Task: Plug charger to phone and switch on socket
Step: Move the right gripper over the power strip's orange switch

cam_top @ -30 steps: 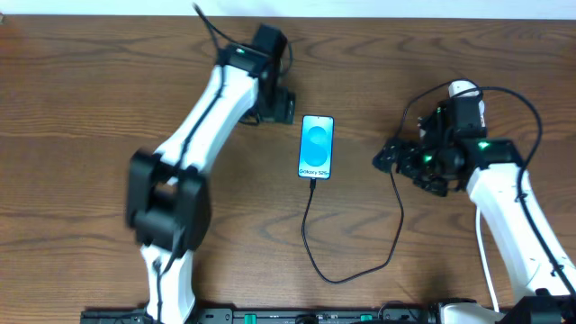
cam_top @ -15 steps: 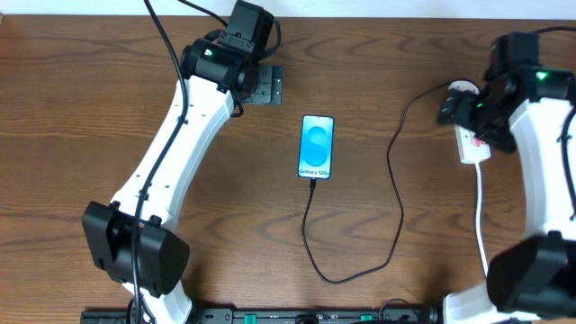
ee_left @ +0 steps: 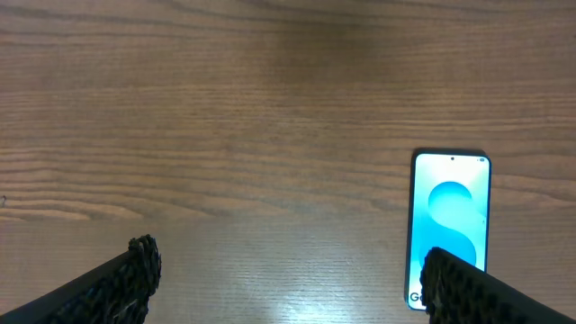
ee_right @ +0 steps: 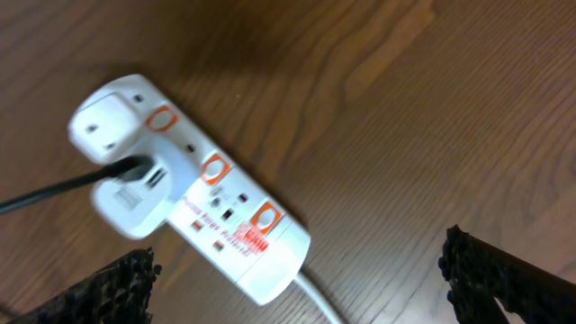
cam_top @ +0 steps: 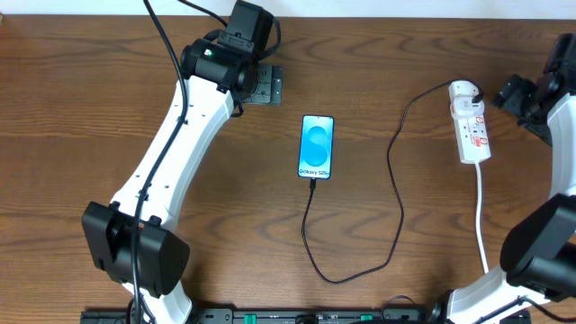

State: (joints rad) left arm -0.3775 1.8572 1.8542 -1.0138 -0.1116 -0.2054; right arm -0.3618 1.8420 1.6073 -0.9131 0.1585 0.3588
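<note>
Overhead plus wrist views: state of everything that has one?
phone: screen lit, lying flat, charger tip in its bottom edge.
charger: plugged in at both ends, cable slack between.
socket: charger's plug seated near its rounded end; switch position unreadable.
left end effector: open, empty.
right end effector: open, empty.

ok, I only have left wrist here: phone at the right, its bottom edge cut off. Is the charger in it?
Observer: Yes. In overhead, the charger tip meets the bottom edge of the phone.
Operator: Other end?
Observer: Plugged into the socket, near its rounded end.
Operator: Right gripper on the switch?
Observer: No. The right gripper is off beside the socket, jaws open, touching nothing. I can't tell whether the switch is on.
</note>
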